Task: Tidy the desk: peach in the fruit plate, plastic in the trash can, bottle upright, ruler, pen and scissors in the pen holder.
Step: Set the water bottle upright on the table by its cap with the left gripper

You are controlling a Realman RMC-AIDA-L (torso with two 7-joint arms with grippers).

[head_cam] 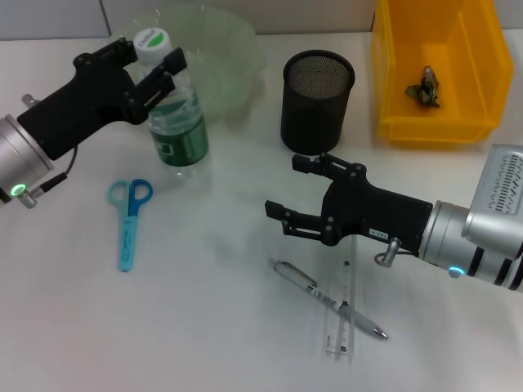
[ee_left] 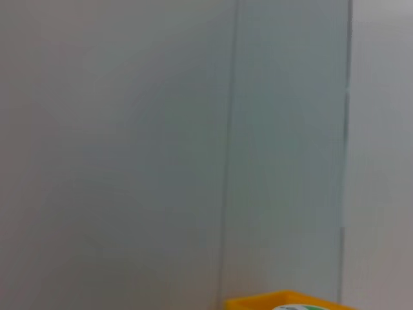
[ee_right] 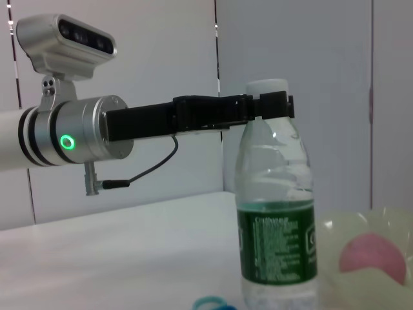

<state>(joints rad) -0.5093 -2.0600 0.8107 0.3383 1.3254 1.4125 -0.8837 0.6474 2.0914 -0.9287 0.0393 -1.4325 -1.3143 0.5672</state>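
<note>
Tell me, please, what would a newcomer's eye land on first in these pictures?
Probably the left gripper clamped around the neck of the upright bottle at the far left of the table. Next, the bright yellow bin at the far right, and the open right gripper hovering beyond the pen and ruler.

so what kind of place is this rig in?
Likely a lab or office test bench: plain white tabletop, black mesh pen holder, blue-handled scissors and clear plastic ruler, pale panelled walls behind.
</note>
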